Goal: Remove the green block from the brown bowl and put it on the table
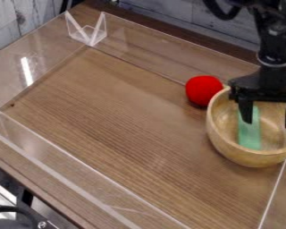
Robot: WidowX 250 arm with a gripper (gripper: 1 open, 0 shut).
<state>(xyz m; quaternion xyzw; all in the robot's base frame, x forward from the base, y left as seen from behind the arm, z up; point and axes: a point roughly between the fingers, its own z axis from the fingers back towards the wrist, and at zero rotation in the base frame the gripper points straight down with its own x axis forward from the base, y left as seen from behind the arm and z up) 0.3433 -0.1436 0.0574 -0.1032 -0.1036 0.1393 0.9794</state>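
The brown bowl (229, 148) sits at the right side of the table (121, 125), close to its right edge. Inside it lies the green block (252, 132), a flat light green bar leaning along the bowl's inside. My gripper (270, 109) hangs over the bowl, pointing steeply down, open, with its left dark finger in front of the block's upper end and the right one well to the right of it. The fingertips reach down to about rim height. Nothing is gripped between them.
A red ball (204, 88) rests on the table just left of the bowl's rim. Clear acrylic walls (38, 67) run along the table's edges, with a clear bracket (86, 29) at the far left corner.
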